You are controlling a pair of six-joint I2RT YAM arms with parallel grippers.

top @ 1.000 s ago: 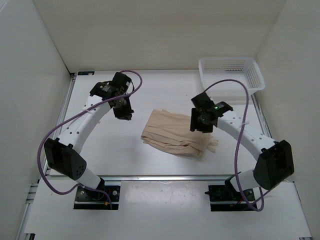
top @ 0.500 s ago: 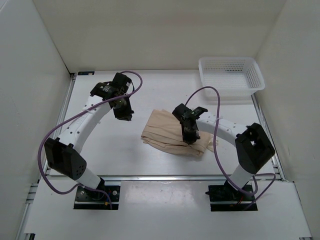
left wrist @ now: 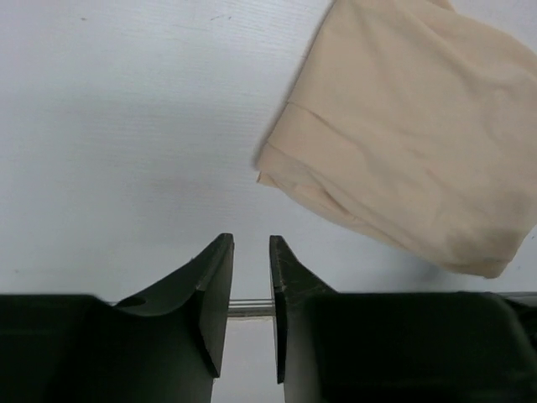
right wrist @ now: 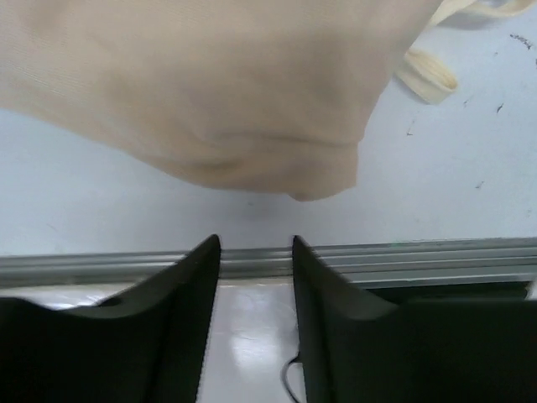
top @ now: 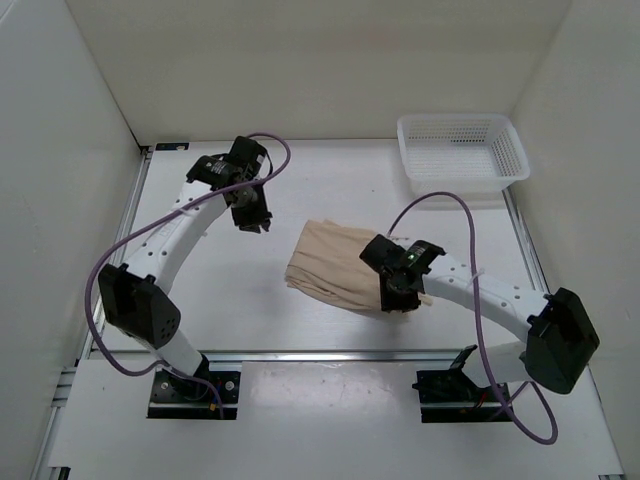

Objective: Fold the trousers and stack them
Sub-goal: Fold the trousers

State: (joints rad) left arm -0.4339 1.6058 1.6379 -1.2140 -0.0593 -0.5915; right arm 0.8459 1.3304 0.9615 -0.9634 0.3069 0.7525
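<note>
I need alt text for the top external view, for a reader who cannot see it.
Folded beige trousers lie in the middle of a white table; the right tool is at their near right corner, the left tool stands apart to their left. A white mesh basket sits at the far right.

You are looking at a white bench (top: 330, 180); plain white walls (top: 300, 60) are closing it in on three sides. Even light is falling on it, and a metal rail (top: 330, 354) is running along its near edge.
</note>
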